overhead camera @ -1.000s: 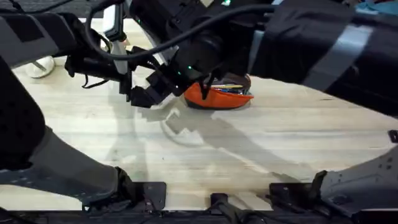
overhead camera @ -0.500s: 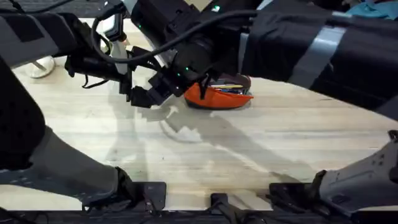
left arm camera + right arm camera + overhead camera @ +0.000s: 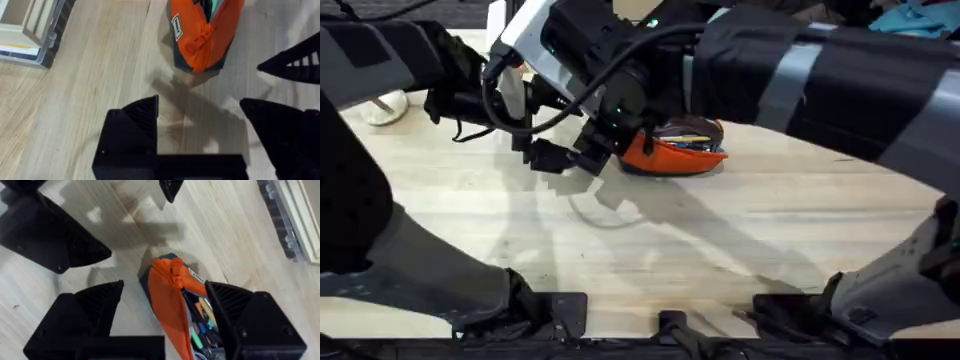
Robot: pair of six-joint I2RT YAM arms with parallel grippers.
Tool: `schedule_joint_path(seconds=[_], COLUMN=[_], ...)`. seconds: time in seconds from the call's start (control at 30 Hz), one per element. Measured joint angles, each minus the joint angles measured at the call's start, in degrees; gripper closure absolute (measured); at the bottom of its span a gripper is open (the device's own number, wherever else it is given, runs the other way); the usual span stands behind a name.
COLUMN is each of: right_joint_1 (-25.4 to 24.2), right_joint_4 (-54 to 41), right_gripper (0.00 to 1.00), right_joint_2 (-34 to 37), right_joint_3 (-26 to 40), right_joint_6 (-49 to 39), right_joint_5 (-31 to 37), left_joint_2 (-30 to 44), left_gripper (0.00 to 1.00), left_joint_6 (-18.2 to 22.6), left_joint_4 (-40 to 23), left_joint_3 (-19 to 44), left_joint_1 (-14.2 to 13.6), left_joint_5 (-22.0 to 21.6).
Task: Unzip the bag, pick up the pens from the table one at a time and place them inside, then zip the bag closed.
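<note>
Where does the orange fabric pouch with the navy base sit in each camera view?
Overhead: the orange fabric pouch lies mid-table, just right of centre, partly under the right arm.
Left wrist: top centre, its knotted end nearest.
Right wrist: lower centre, open, between the right gripper fingers.
Shared landmark: that knotted end.

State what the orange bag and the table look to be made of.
The bag: soft woven fabric, matte, judging by its folds, bunched end seam and sewn label; the dark base looks like similar cloth. The table: light wood planks, smooth with a slight sheen, with visible grain lines and board joints; possibly laminate.
</note>
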Motion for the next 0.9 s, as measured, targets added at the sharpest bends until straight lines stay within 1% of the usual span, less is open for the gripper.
schedule_joint_path(seconds=[0.23,0.47,0.9], right_joint_1=[-0.28,-0.33,-1.41], right_joint_4=[0.34,0.43,1.04], right_gripper=[0.005,0.006,0.021], right_joint_2=[0.03,0.50,2.69], right_joint_3=[0.00,0.04,1.16], right_joint_6=[-2.12,-2.62,-2.84], right_joint_5=[-0.07,-2.54,-4.90], left_joint_2=[0.00,0.00,0.00], left_gripper=[0.007,0.008,0.007], left_joint_6=[0.02,0.17,-0.36], left_joint_4=[0.00,0.02,0.20], left_joint_3=[0.00,0.00,-0.22], left_joint_1=[0.00,0.00,0.00], left_joint_5=[-0.01,-0.06,-1.80])
